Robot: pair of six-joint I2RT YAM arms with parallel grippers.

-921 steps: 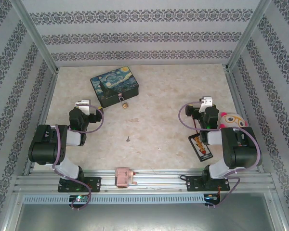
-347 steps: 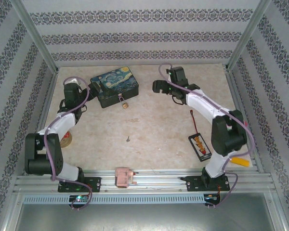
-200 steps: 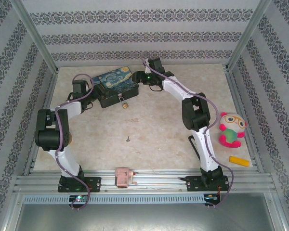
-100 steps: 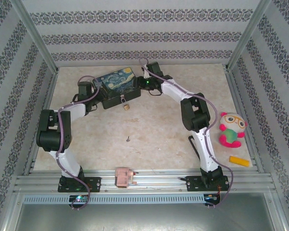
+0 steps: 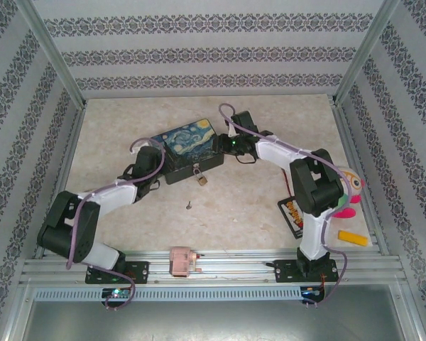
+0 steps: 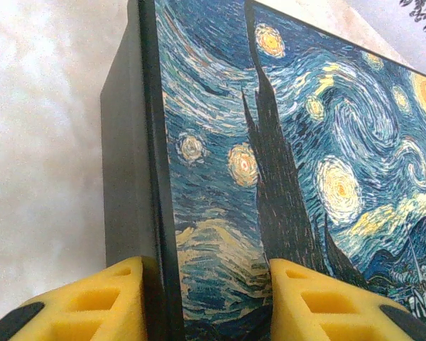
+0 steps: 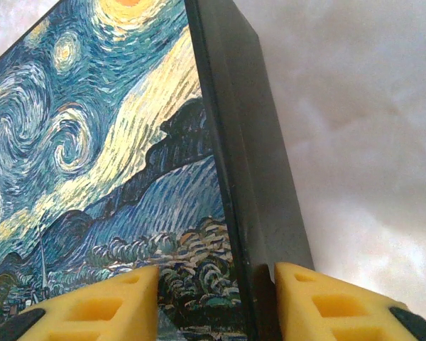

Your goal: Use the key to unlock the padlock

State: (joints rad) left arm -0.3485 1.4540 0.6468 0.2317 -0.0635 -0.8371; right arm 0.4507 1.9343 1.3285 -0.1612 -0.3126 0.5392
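Note:
The painted box (image 5: pixel 192 144) lies in the middle of the table with the brass padlock (image 5: pixel 200 179) hanging from the hasp on its near side. The small dark key (image 5: pixel 189 206) lies loose on the table just in front of the padlock. My left gripper (image 5: pixel 158 158) is shut on the box's left end; its yellow pads (image 6: pixel 99 302) clamp the side wall and the lid (image 6: pixel 291 163). My right gripper (image 5: pixel 225 145) is shut on the right end in the same way, one pad (image 7: pixel 326 302) on the dark wall, the other on the lid (image 7: pixel 92 142).
A plush toy (image 5: pixel 351 190) sits half behind the right arm, with a black packet (image 5: pixel 292 213) and a yellow block (image 5: pixel 353 236) near it. A pinkish part (image 5: pixel 182 261) rests on the front rail. Patterned walls close in the table on three sides.
Both grippers have closed on the box's ends. The box, with the padlock, has moved from the back left toward the middle and nearer the key.

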